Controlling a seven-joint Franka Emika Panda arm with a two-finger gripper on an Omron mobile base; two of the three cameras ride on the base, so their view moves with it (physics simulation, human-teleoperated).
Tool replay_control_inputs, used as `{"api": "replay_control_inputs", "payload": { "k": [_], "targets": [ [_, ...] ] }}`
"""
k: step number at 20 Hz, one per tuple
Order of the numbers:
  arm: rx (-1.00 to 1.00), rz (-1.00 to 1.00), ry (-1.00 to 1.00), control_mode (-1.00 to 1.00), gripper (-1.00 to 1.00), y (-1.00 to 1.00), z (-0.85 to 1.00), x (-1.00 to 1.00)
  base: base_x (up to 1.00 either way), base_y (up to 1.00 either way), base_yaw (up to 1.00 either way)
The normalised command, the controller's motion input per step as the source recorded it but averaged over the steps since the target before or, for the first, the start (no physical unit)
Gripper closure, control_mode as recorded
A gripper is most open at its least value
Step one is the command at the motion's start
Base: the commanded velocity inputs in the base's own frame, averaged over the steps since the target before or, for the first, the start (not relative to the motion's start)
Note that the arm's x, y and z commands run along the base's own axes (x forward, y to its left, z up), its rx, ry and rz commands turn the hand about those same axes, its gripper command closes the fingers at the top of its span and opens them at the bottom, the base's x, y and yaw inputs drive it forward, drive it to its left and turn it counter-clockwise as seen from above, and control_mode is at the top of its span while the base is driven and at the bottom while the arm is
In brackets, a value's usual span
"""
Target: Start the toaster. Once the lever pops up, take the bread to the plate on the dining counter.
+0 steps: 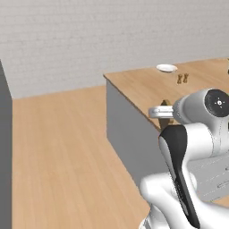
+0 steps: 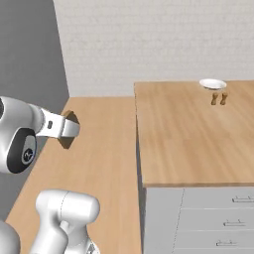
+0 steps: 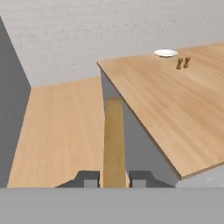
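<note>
My gripper (image 3: 114,179) is shut on the bread (image 3: 114,140), a brown slice seen edge-on between the two fingertips. From the base, the gripper (image 1: 166,112) (image 2: 72,130) hovers over the floor just short of the dining counter's near corner, with brown bread (image 1: 165,103) (image 2: 73,118) sticking out above and below the hand. The plate (image 1: 167,67) (image 2: 213,84) (image 3: 166,53), round and white, rests far back on the light-wood dining counter (image 1: 143,89) (image 2: 183,139) (image 3: 175,105). The toaster and its lever are out of view.
Two small brown shakers (image 1: 182,79) (image 2: 219,98) (image 3: 183,63) stand just in front of the plate. The counter's grey side carries drawers (image 2: 233,199). A grey wall (image 3: 11,100) rises at the left, with wood floor (image 1: 62,152) between it and the counter.
</note>
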Motion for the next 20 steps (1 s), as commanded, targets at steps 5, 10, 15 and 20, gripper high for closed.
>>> {"api": "replay_control_inputs", "payload": {
  "k": [5, 10, 15, 20],
  "targets": [
    [0.0, 0.0, 0.0, 1.0, 1.0, 0.0, 0.0, 0.0, 1.0, 1.0, 0.12],
    [0.0, 0.0, 0.0, 1.0, 1.0, 0.0, 0.0, 0.0, 1.0, 1.0, 0.15],
    [0.0, 0.0, 0.0, 1.0, 1.0, 0.0, 0.0, 0.0, 1.0, 0.54, 0.09],
    [0.0, 0.0, 0.0, 1.0, 1.0, 0.0, 0.0, 0.0, 1.0, -0.04, 0.0]
  ]
}}
